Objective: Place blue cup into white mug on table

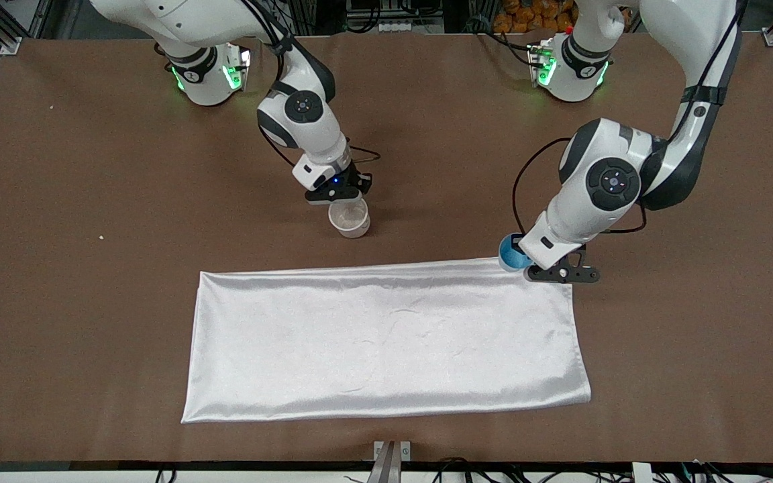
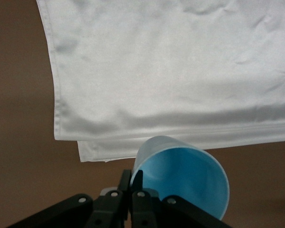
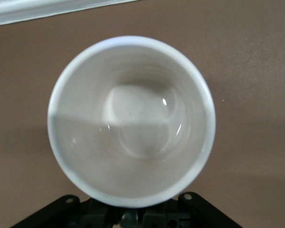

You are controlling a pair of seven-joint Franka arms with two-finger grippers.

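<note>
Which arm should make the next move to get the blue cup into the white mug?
Left, probably. The left gripper is shut on the blue cup by the white cloth's corner. The right gripper is shut on the white mug, so it can steady the mug.

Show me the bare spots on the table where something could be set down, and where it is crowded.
Bare brown table runs from the white cloth to the right arm's end, and likewise toward the left arm's end. It is crowded along the cloth's edge farther from the front camera: the right gripper shut on the white mug, the left gripper shut on the blue cup.
</note>
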